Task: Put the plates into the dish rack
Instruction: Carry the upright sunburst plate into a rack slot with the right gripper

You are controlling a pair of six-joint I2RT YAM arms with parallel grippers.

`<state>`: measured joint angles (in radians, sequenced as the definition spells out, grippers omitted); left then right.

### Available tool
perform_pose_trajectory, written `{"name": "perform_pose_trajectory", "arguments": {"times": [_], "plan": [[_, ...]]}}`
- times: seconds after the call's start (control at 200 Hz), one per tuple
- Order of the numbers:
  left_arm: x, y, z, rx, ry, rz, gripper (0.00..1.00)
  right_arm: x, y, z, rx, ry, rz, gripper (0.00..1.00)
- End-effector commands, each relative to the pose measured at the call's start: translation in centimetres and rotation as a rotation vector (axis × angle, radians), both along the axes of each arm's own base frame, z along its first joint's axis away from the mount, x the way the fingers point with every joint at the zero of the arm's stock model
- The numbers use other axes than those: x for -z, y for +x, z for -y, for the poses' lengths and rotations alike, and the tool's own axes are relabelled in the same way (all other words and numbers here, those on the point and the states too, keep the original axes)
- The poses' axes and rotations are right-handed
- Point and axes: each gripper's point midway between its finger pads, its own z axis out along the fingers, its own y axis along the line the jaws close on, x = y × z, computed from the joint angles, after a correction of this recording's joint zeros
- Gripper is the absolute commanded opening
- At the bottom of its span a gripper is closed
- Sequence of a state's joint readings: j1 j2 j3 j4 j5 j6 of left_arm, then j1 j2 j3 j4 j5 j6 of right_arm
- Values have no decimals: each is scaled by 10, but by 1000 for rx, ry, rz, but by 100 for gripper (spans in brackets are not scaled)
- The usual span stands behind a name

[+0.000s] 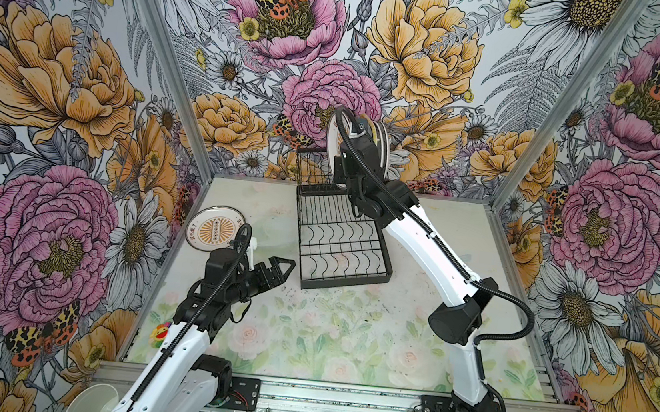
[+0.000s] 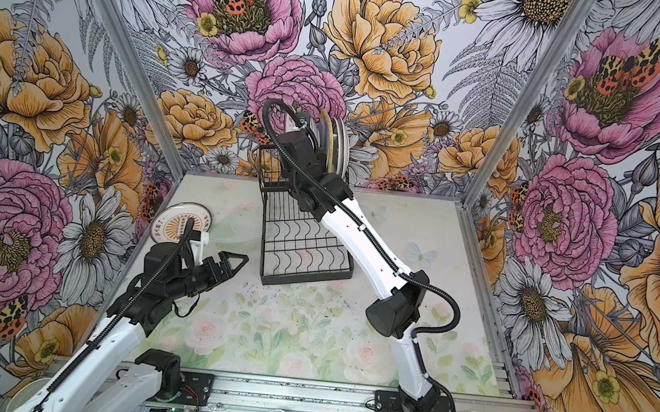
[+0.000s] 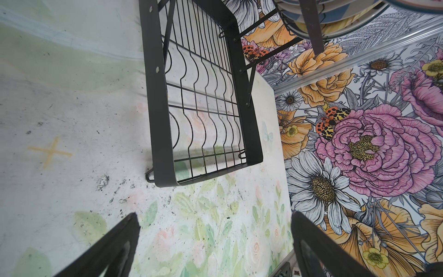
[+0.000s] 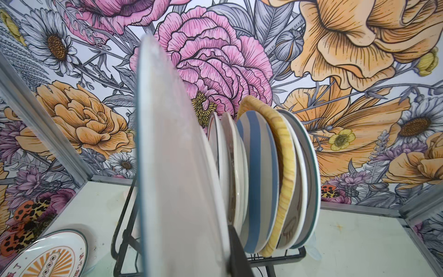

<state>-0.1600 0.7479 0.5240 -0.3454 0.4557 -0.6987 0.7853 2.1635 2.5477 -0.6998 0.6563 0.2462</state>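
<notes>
Slotting stage, by the look of it: gripping a teal-rimmed white plate (image 4: 172, 156) on edge with the right jaws, pinched shut on its lower rim, up at the raised tier of the dish rack (image 1: 345, 282). Parked at the open end of the row, just beside several racked plates (image 4: 230, 156) standing upright, among them a blue-striped plate (image 4: 255, 172) and a yellow woven plate (image 4: 285, 167). Can't tell whether seated in a slot yet, with the bottom edge hidden.

Next, probably: lower until caught by the wires, keep upright, avoid knocking the neighbour, then release.

Left jaws wide apart, holding nothing, hovering over the desk (image 1: 327, 332) between the rack's lower grid and the one loose plate in view — a sunburst plate (image 1: 215, 230) lying flat near the desk's left edge.

Glossy, thin-rimmed, likely slippery — worth a slow release.
</notes>
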Motion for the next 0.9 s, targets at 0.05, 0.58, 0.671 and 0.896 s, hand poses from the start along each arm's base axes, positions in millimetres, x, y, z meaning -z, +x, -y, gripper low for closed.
{"name": "perform_pose_trajectory", "arguments": {"times": [0.05, 0.58, 0.671, 0.896], "plan": [[2, 4, -6, -17, 33, 8, 99, -24, 13, 3, 80, -9, 109, 0], [5, 3, -8, -27, 31, -5, 99, 7, 50, -11, 134, -67, 166, 0], [6, 2, -8, -28, 31, -8, 99, 12, 54, -13, 137, -60, 168, 0], [8, 1, -10, -35, 33, -13, 99, 24, 63, -12, 169, -59, 172, 0]]}}
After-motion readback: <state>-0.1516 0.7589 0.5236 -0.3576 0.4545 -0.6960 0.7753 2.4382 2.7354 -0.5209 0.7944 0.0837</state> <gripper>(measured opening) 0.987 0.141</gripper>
